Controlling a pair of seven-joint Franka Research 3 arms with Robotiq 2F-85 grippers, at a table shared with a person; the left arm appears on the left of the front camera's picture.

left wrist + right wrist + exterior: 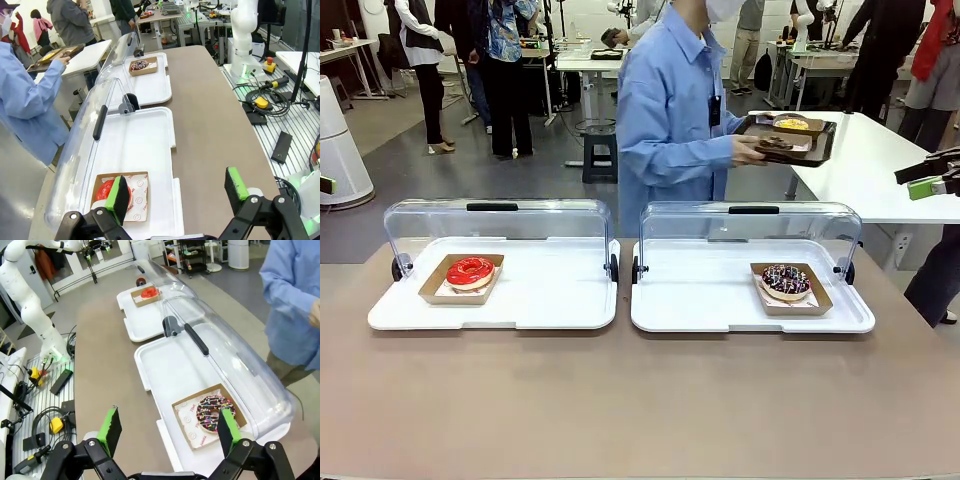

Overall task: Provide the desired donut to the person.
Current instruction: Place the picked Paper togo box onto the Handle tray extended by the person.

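Note:
A red-glazed donut (470, 271) lies on a cardboard sheet in the left white tray (550, 300). A chocolate donut with sprinkles (786, 281) lies on cardboard in the right white tray (700, 300). Both clear lids stand raised. The person (670, 110) stands beyond the table, turned sideways, holding a dark tray (788, 140) with more donuts. My left gripper (177, 192) hangs open above the table's left end, to the left of the red donut (102, 190). My right gripper (169, 429) hangs open to the right of the chocolate donut (214, 413); its fingers (925, 186) show at the right edge.
The raised lids (498, 225) wall off the far side of each tray. Brown tabletop (640, 400) lies bare in front of the trays. A white table (880, 170) stands behind at the right. Bystanders stand farther back.

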